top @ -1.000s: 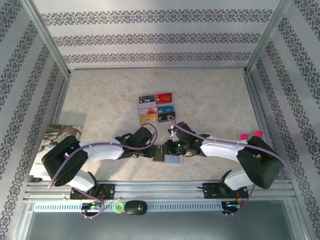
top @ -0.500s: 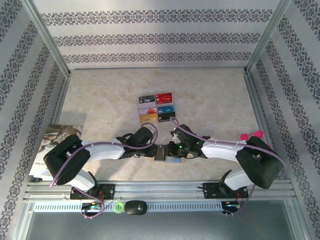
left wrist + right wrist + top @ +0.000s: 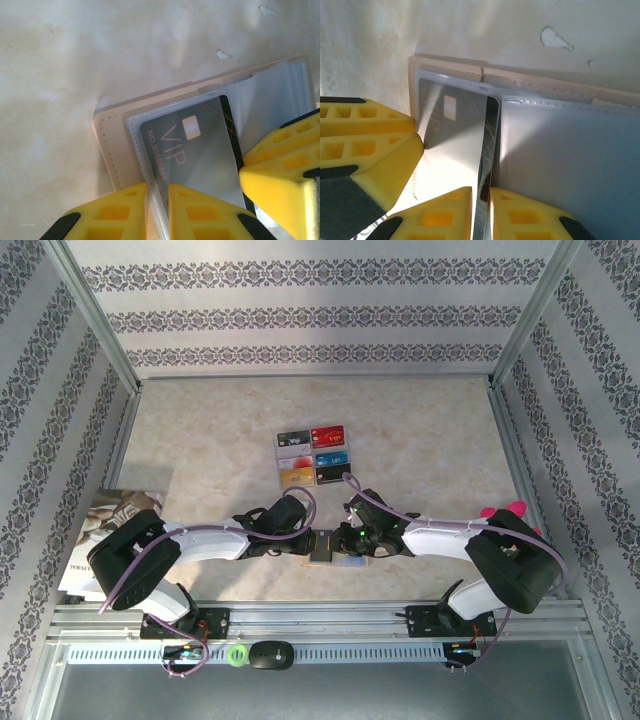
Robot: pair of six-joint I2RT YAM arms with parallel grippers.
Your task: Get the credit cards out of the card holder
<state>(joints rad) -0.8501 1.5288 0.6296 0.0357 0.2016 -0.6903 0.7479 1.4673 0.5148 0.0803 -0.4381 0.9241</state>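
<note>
Top view: both arms reached inward and met over the near centre of the table [image 3: 430, 430]. The card holder [image 3: 324, 549] lay flat there, opened, between the two wrists. Left wrist view: the holder's tan stitched cover sat on the pale surface, with a clear plastic sleeve [image 3: 270, 95] fanned out over it. A black VIP card [image 3: 195, 150] with a gold chip was inside the front sleeve. The left gripper [image 3: 159, 192] had its yellow fingers drawn almost together, and the sleeved edge of the holder ran into the narrow gap, but it was not yet clamped on the holder. One finger [image 3: 280, 170] of the other arm sat at the card's right edge. Right wrist view: the right gripper [image 3: 481, 197] was likewise nearly closed, with the dark edge of the VIP card passing between its fingers, not yet gripped. How far the card had left its sleeve could not be told. A grid of six cards [image 3: 312, 456] lay further back on the table, well apart from the holder. A printed booklet [image 3: 105, 525] lay at the left edge.
</note>
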